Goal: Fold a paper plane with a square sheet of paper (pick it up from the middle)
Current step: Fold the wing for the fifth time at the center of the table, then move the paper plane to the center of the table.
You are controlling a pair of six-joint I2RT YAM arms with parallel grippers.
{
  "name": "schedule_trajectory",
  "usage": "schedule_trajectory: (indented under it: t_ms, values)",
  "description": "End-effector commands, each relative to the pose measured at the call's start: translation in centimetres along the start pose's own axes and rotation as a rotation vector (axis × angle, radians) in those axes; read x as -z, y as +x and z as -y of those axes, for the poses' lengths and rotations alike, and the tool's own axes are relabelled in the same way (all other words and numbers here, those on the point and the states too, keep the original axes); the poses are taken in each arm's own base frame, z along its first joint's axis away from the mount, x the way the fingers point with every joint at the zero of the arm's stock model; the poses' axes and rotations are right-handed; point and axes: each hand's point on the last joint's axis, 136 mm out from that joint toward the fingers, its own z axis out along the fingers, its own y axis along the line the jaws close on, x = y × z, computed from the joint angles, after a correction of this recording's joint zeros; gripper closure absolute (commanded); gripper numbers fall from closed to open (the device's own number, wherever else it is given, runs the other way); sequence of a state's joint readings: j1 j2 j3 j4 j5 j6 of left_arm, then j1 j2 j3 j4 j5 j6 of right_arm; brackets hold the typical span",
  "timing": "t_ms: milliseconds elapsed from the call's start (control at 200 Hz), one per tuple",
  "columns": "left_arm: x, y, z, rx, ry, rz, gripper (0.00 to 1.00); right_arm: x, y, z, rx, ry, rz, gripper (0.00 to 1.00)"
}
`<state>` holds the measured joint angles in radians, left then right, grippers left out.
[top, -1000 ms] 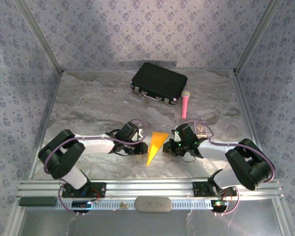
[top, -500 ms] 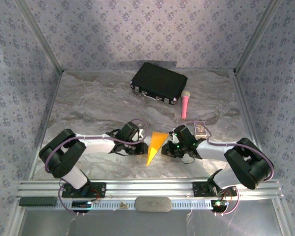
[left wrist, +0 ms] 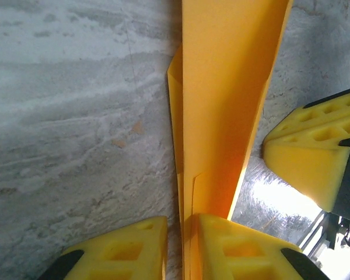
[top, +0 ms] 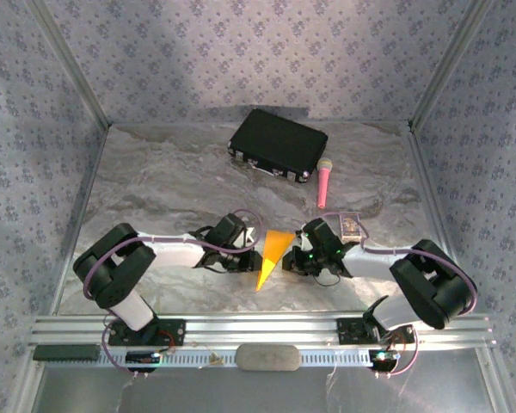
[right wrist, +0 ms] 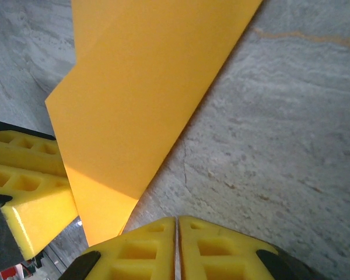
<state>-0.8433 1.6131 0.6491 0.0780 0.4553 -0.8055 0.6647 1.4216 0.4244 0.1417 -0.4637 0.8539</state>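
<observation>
The square sheet of paper [top: 273, 251] is orange-yellow and folded into a creased pointed wedge, with its tip toward the near edge of the table. My left gripper [top: 251, 255] is at its left side. In the left wrist view the paper [left wrist: 221, 87] rises from between the yellow fingers, and the left gripper [left wrist: 184, 224] is part open around its folded layers. My right gripper [top: 290, 261] is at the wedge's right side. In the right wrist view the right gripper [right wrist: 177, 220] is nearly shut with nothing between its pads, just beside the paper's [right wrist: 146, 87] lower corner.
A black case [top: 278, 144] lies at the back of the table, with a pink microphone [top: 323, 181] to its right. A small flat box [top: 351, 225] sits behind the right gripper. An aluminium rail [top: 258, 329] runs along the near edge. Patterned walls close in the sides.
The left gripper has edged right and closed a little around the paper's left fold. The right gripper has crept left to the paper's edge. The wedge has barely moved.
</observation>
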Motion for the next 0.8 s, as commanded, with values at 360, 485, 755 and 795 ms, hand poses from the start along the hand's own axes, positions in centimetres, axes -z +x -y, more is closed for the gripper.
schedule_trajectory:
  t_ms: [360, 485, 755, 795]
  values:
    - [-0.7, 0.0, 2.5, -0.043, 0.099, -0.034, 0.79, -1.5, 1.2, -1.3, 0.02, -0.035, -0.07, 0.92]
    - [-1.0, 0.1, 2.6, -0.041, 0.108, -0.046, 0.78, -1.7, 1.3, -1.3, 0.02, -0.034, -0.076, 0.92]
    - [-1.2, 0.2, 3.2, -0.05, 0.131, -0.053, 0.79, -1.8, 1.4, -1.3, 0.018, -0.04, -0.081, 0.92]
    - [-1.3, 0.2, 3.3, -0.05, 0.136, -0.053, 0.79, -1.8, 1.4, -1.3, 0.017, -0.041, -0.08, 0.92]
